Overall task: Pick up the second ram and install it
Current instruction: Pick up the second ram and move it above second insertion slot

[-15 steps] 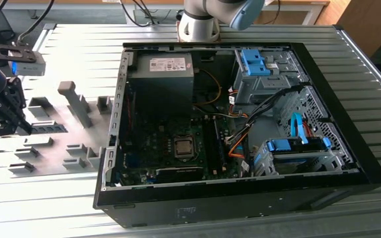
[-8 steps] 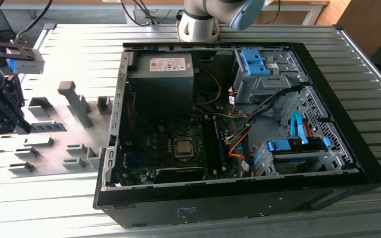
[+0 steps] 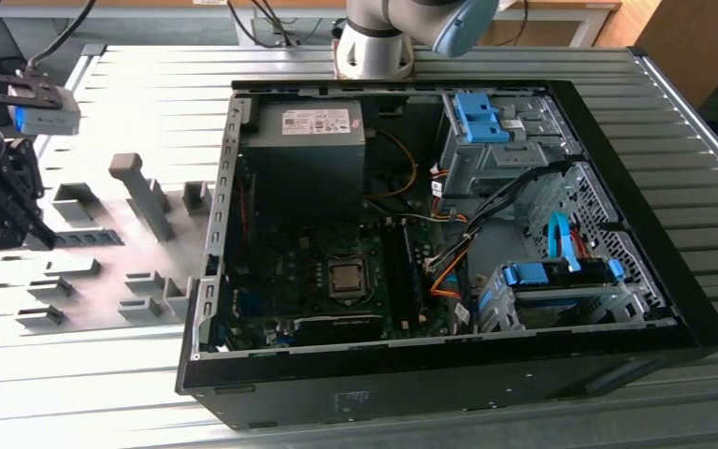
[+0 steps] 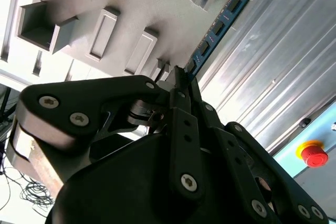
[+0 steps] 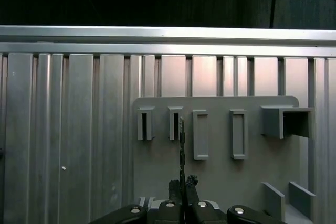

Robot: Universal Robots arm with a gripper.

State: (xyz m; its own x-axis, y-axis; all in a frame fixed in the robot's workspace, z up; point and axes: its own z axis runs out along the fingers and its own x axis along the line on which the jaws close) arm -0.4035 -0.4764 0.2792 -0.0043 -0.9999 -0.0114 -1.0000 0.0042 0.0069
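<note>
Gripper (image 4: 178, 77) linkage, nearest the lens in the second wrist view, is seen clenched on the second ram (image 4: 219, 24). The black fingers (image 4: 181, 108) are closed on one end of the blue-green stick. The stick is held out over the grey plate (image 4: 157, 3) and its holder blocks (image 4: 102, 32). The stick does not touch the plate. The ribbed metal table (image 4: 273, 66) is noted beside the plate.

First wrist view: the second ram (image 5: 181, 145) is seen edge-on as a thin dark line between the fingertips (image 5: 192, 182), in front of the holder blocks (image 5: 200, 135).

Exterior view: the gripper (image 3: 35, 234) is recorded at the exterior view's left, over the grey plate (image 3: 91, 290). The second ram (image 3: 87, 238) projects from it toward the open computer case (image 3: 459, 374), well apart from the motherboard (image 3: 284, 271).
</note>
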